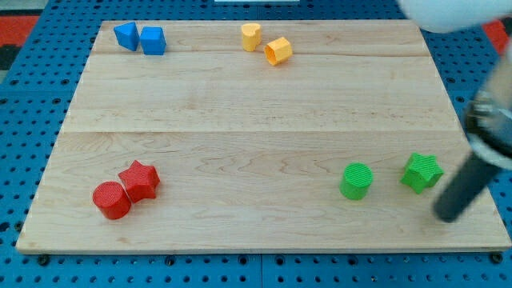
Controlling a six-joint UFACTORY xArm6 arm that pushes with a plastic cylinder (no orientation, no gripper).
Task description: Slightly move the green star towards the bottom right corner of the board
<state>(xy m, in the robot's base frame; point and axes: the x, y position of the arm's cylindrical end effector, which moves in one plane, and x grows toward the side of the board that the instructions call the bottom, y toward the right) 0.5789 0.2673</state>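
The green star (pixel 422 172) lies near the board's right edge, low in the view. A green cylinder (pixel 356 181) stands just to its left, apart from it. My dark rod comes in from the view's right, and my tip (pixel 446 216) rests on the board just below and right of the green star, a small gap away from it.
A red cylinder (pixel 111 200) and a red star (pixel 140 180) touch at the bottom left. Two blue blocks (pixel 126 36) (pixel 153 40) sit at the top left. A yellow heart-like block (pixel 251 37) and a yellow hexagon (pixel 278 50) sit at top centre. The wooden board (pixel 256 112) lies on a blue pegboard.
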